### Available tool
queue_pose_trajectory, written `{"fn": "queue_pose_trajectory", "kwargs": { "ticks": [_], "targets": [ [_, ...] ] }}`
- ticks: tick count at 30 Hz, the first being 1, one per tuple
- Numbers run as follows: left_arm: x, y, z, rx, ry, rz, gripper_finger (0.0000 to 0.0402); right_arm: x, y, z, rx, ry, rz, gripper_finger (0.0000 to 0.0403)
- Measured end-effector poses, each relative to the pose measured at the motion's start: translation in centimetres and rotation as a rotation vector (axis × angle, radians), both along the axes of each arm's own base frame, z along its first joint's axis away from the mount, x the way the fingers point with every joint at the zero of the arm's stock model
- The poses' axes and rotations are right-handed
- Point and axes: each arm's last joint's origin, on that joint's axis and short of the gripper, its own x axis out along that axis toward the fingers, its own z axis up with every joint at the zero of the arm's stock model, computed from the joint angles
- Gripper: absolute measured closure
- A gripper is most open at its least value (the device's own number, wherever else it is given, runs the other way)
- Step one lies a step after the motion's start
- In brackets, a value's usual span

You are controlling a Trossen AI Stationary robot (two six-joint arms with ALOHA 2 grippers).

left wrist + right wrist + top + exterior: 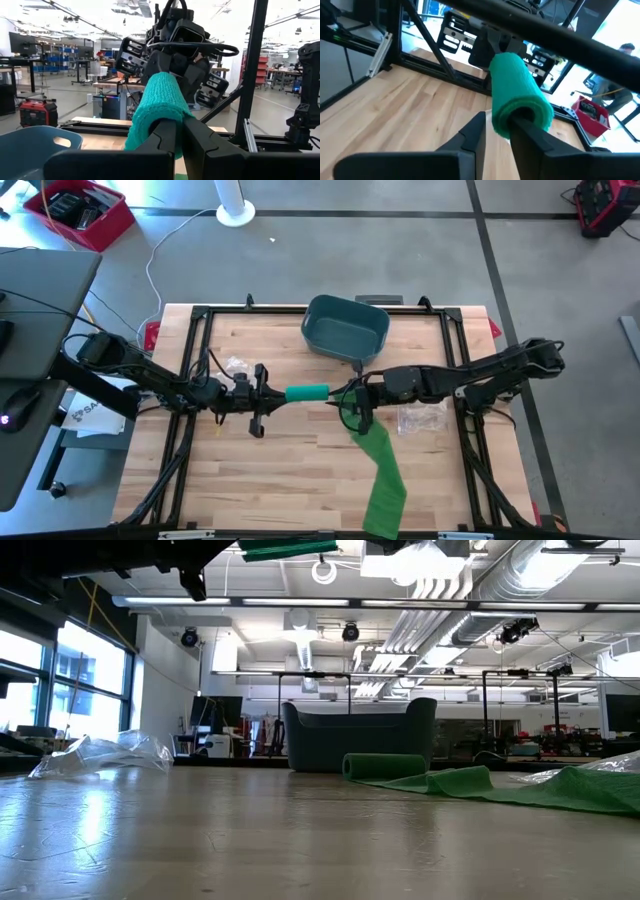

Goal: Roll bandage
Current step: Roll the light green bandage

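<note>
A green bandage roll is held level in the air over the table's middle, between my two grippers. It also shows at the top of the low view. My left gripper is shut on its left end and my right gripper is part open at its right end. A loose green bandage strip lies flat on the table from below my right gripper to the near edge. In the low view its far end is curled up on the wood. Whether the strip joins the held roll does not show. My left gripper holds the roll's left end, level from the table's left, fingers along the roll's axis. The knit end sits over the fingertips. The roll is lifted clear and level. My right gripper is at the roll's right end, level from the table's right, along the roll. One finger goes into the roll's hollow and the other finger lies outside it. The roll is clear of the table.
A teal bin stands at the table's far middle and also shows in the low view. Clear plastic wrappers lie at the left and right. A black frame edges the table.
</note>
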Motion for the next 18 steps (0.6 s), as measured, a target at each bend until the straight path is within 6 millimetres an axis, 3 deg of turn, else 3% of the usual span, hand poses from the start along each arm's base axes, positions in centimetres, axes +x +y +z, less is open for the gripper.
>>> {"fn": "queue_pose_trajectory", "kwargs": {
  "ticks": [11,18],
  "targets": [
    [-0.01,0.01,0.05,0.000,-0.005,0.000,0.0392,-0.30,0.17,0.35,0.047,-0.002,0.064,0.0221],
    [-0.01,0.00,0.03,0.001,-0.004,-0.002,0.0392,-0.32,0.54,0.00,-0.003,0.020,0.211,0.0215]
  ]
}}
